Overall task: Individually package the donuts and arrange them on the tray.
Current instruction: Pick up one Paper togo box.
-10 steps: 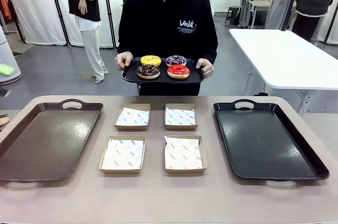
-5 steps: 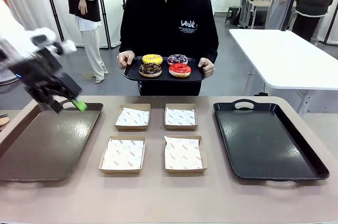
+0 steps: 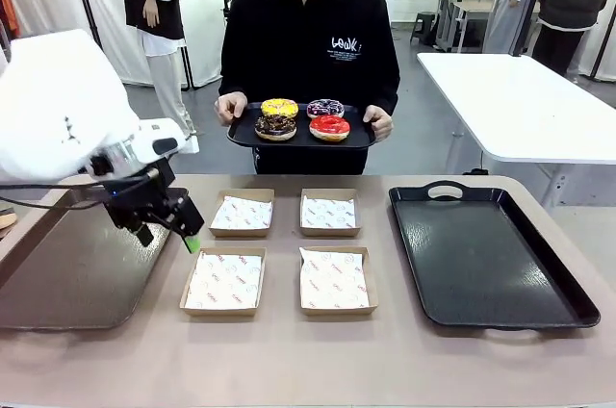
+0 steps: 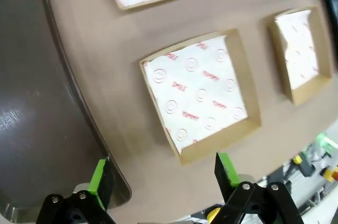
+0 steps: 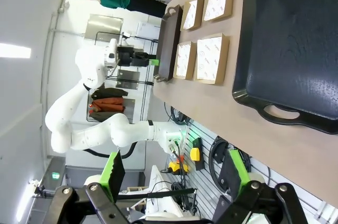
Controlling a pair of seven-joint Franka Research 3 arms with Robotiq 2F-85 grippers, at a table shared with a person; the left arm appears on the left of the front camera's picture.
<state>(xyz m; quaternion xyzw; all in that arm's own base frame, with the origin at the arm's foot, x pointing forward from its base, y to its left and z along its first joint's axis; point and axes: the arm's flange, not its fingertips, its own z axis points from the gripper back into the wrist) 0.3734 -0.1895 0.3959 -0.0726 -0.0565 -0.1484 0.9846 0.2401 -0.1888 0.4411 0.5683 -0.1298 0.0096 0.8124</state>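
Fingers (image 4: pixel 99 184) open, empty, on left gripper (image 3: pixel 169 237) and right gripper (image 5: pixel 174 174).
Nothing packed: four donuts (image 3: pixel 329 128) sit on the person's tray (image 3: pixel 298 145); boxes (image 3: pixel 223 281) empty.

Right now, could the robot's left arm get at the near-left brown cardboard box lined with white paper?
Probably yes. The left gripper hangs close beside that paper-lined brown cardboard box, jaws open, and nothing lies between them or inside the box.
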